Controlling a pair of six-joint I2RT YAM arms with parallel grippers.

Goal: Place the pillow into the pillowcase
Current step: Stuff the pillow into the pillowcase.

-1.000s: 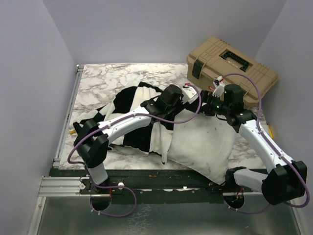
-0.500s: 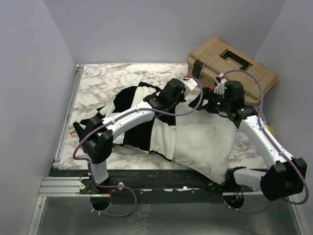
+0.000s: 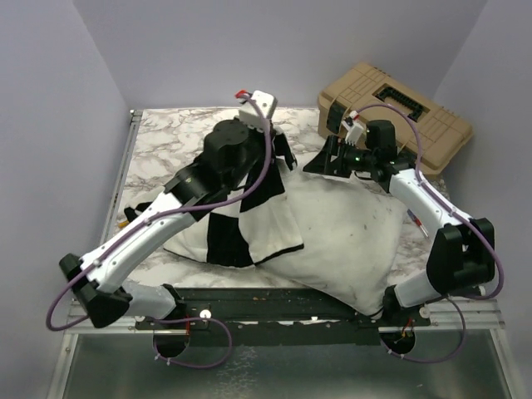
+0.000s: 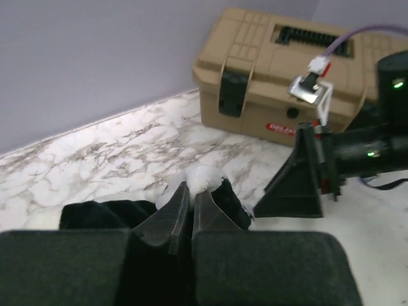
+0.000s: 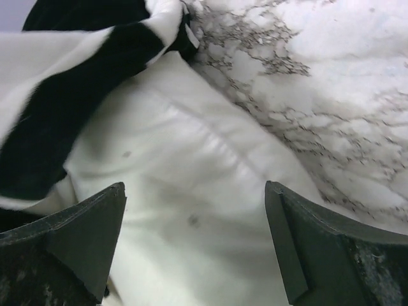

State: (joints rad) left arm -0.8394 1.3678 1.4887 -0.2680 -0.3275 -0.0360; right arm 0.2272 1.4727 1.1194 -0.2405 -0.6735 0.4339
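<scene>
White and puffy, the pillow (image 3: 349, 241) lies on the right half of the marble tabletop (image 3: 174, 137). Its long axis runs aslant from the tabletop's middle toward the near right corner, where one corner hangs over the near edge. Its left end is hidden under the checked pillowcase (image 3: 241, 224), so how far it reaches inside cannot be told. The pillowcase is rumpled over the middle and left of the tabletop, and the left arm (image 3: 158, 229) crosses over it and hides part of it.

The left hand (image 4: 191, 188) is at the pillowcase's far edge, its fingers (image 4: 178, 210) pinched narrow on the fabric, with a white tuft showing at the tips and black cloth to either side. The right hand (image 5: 194, 186) is spread wide above the pillow's far edge, nothing gripped; whether it touches the pillow cannot be made out. A tan toolbox (image 3: 395, 116) sits at the far right corner.
</scene>
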